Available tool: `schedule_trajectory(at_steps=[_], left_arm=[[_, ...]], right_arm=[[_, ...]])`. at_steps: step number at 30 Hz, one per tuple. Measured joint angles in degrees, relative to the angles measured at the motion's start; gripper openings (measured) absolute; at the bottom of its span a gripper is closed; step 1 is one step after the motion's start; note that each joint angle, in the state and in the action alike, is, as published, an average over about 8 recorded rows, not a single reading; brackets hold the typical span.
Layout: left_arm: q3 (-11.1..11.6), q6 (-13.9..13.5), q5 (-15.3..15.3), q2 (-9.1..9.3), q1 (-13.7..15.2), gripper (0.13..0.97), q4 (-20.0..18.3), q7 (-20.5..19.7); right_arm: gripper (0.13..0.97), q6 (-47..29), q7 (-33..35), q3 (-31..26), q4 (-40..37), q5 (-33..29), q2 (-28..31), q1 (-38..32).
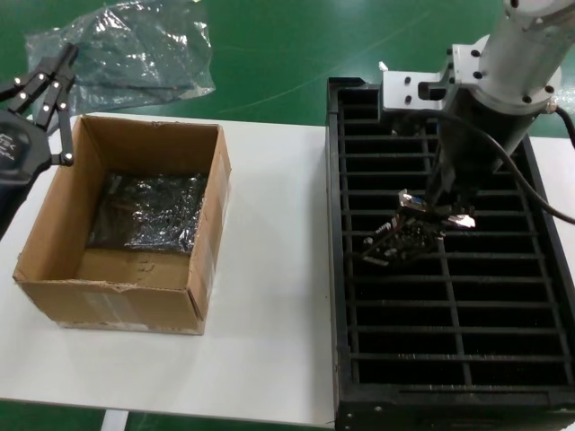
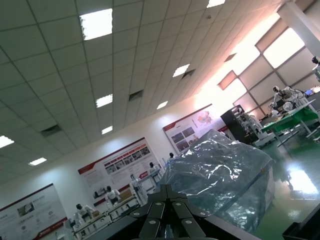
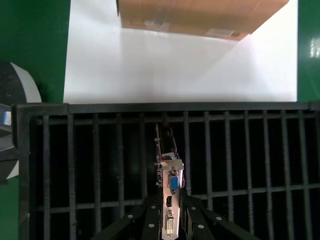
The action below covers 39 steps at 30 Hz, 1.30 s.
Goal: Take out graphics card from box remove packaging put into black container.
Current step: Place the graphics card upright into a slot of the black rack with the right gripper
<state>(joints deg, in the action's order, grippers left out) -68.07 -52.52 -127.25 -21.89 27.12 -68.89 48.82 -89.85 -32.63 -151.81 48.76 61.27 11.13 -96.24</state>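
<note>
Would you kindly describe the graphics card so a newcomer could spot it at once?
Find the black container at the table's right. Over its left column of slots, the right hand grips the graphics card. Only it has a silver bracket with a blue port; the box's bundle is glossy plastic.

The large black plastic slotted crate [image 1: 346,269] is cut off at the head view's right edge; the right gripper's arm hides some slots.
</note>
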Motion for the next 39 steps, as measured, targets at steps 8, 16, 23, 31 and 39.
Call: schedule_trajectory(at_steps=[8, 16, 23, 31, 39], left_arm=[[0.1, -1.05, -0.42, 0.16, 0.92, 0.139, 1.88, 0.52], [0.1, -1.65, -0.57, 0.21, 1.59, 0.139, 3.34, 0.87], [0.16, -1.89, -0.6, 0.22, 1.69, 0.139, 3.93, 1.1], [0.46, -1.92, -0.6, 0.16, 1.26, 0.139, 4.16, 1.27], [0.83, -1.75, -0.59, 0.08, 0.5, 0.139, 3.87, 1.28]], right_arm=[[0.185, 0.11, 1.88, 0.24, -4.86, -1.12, -1.51, 0.27], [0.185, 0.72, 3.21, 1.57, -8.24, -3.21, -2.88, 0.65], [0.185, 1.12, 4.74, 2.36, -11.87, -4.46, -4.84, 0.64], [0.185, 3.19, 8.17, 0.32, -19.15, -3.77, -9.02, -0.6], [0.185, 6.12, 9.45, -4.75, -20.47, -1.38, -10.83, -0.85]])
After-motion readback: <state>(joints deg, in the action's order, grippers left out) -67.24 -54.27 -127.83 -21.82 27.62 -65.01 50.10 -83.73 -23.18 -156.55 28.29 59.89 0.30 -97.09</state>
